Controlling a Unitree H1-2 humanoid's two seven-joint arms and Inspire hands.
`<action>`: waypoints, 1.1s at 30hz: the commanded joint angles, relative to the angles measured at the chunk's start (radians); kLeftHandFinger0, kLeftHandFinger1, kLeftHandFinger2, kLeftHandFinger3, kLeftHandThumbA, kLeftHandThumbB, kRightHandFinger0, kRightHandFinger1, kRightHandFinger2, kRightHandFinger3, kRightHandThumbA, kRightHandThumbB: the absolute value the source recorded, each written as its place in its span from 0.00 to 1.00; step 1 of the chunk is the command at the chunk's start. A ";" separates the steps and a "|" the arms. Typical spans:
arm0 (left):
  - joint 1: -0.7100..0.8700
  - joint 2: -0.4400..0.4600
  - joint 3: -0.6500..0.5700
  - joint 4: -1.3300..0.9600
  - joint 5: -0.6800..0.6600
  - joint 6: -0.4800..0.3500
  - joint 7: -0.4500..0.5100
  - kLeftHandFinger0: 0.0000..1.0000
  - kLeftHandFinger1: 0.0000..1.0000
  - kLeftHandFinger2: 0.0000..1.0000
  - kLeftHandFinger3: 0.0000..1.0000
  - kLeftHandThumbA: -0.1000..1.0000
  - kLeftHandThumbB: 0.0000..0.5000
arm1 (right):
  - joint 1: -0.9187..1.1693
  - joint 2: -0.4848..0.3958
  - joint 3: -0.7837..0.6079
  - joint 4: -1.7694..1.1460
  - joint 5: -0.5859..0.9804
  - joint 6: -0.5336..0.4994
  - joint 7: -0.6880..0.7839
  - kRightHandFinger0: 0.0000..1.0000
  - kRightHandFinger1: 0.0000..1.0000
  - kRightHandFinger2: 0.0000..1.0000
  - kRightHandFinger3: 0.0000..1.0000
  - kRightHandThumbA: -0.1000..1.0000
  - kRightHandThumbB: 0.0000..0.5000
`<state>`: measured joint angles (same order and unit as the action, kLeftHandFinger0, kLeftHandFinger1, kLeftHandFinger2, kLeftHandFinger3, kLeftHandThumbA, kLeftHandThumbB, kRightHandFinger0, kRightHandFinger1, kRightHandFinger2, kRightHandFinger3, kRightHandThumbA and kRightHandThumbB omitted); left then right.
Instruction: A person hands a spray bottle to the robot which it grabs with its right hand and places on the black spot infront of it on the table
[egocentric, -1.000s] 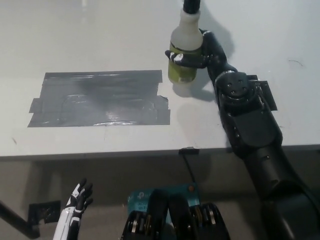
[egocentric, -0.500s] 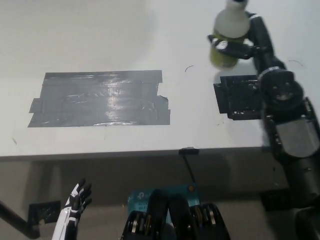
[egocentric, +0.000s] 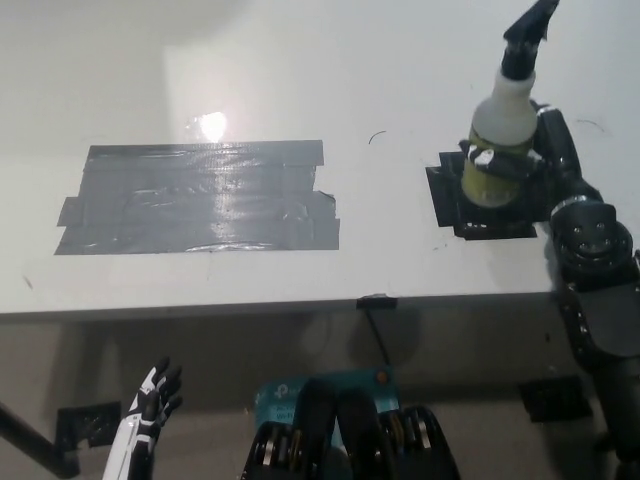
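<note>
Right hand (egocentric: 528, 158), right of frame, has its fingers wrapped around the spray bottle (egocentric: 503, 125), which it holds upright over the small black spot (egocentric: 452, 192) on the table (egocentric: 300, 90). Left hand (egocentric: 150, 402) rests at lower left below the table edge, fingers spread, holding nothing.

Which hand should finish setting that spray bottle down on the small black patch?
The right hand. Its fingers are already wrapped around the spray bottle, which is held upright over the black patch. The left hand hangs below the table edge, far off to the other side.
</note>
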<state>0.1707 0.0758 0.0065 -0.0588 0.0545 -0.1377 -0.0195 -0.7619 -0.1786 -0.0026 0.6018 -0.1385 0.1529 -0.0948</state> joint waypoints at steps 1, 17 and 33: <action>0.000 0.003 0.002 -0.018 -0.005 -0.020 -0.001 1.00 1.00 1.00 1.00 1.00 0.05 | -0.065 -0.005 -0.009 0.025 -0.016 -0.141 -0.063 0.02 0.28 0.53 0.10 0.35 0.63; -0.002 -0.003 -0.003 -0.010 -0.005 -0.034 -0.001 1.00 1.00 1.00 1.00 1.00 0.06 | 0.001 0.040 -0.005 0.064 0.070 -0.299 0.035 1.00 1.00 1.00 1.00 0.67 1.00; -0.006 -0.004 0.000 -0.019 -0.004 -0.018 0.002 1.00 1.00 1.00 1.00 1.00 0.06 | 0.123 -0.079 0.065 0.050 0.093 -0.308 0.215 1.00 1.00 1.00 1.00 0.90 1.00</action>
<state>0.1673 0.0724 0.0065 -0.0592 0.0537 -0.1366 -0.0192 -0.6432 -0.2279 0.0815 0.6852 -0.0886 -0.1249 0.0599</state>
